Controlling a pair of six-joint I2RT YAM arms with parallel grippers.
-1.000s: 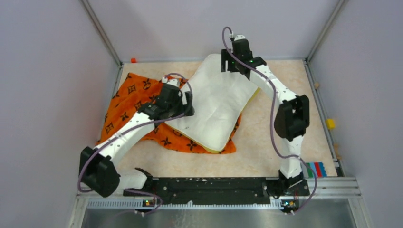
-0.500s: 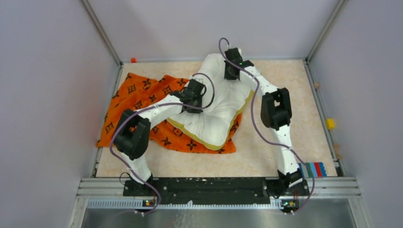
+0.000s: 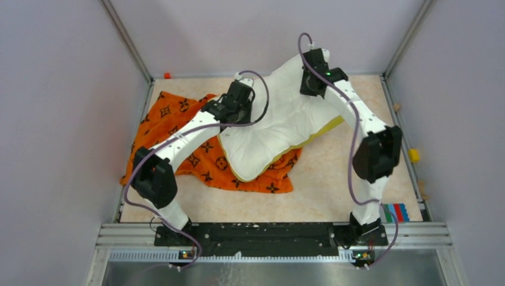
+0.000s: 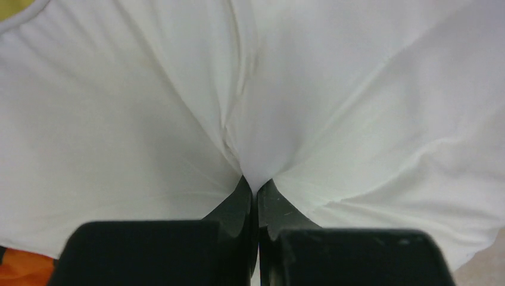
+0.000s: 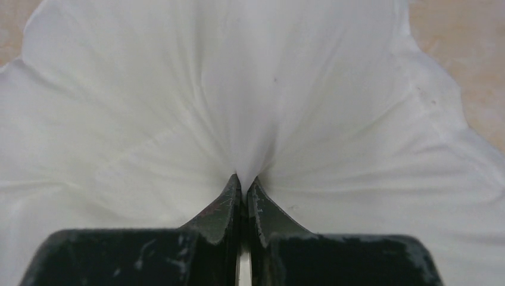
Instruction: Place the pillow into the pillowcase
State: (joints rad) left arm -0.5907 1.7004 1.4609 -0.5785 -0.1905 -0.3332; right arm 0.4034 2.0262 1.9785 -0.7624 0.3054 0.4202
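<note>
The white pillow (image 3: 280,128) with yellow trim is lifted at its far side and sags toward the orange pillowcase (image 3: 178,128), which lies flat on the table's left half. Its near corner rests on the pillowcase. My left gripper (image 3: 241,107) is shut on a pinched fold of the pillow's left edge; in the left wrist view the white fabric (image 4: 250,119) bunches into the closed tips of the left gripper (image 4: 257,186). At the pillow's far right corner my right gripper (image 3: 312,80) is likewise shut, and the pillow cloth (image 5: 238,89) gathers between the right gripper (image 5: 243,180).
Metal frame rails (image 3: 128,44) and purple walls enclose the table. A yellow block (image 3: 414,155) and coloured blocks (image 3: 395,211) sit at the right edge; a small orange piece (image 3: 167,75) lies at the far left corner.
Both grippers closed on the pillow and lifted its far side. The left arm stayed at the pillow's left edge; the pillow shifted only a little.
</note>
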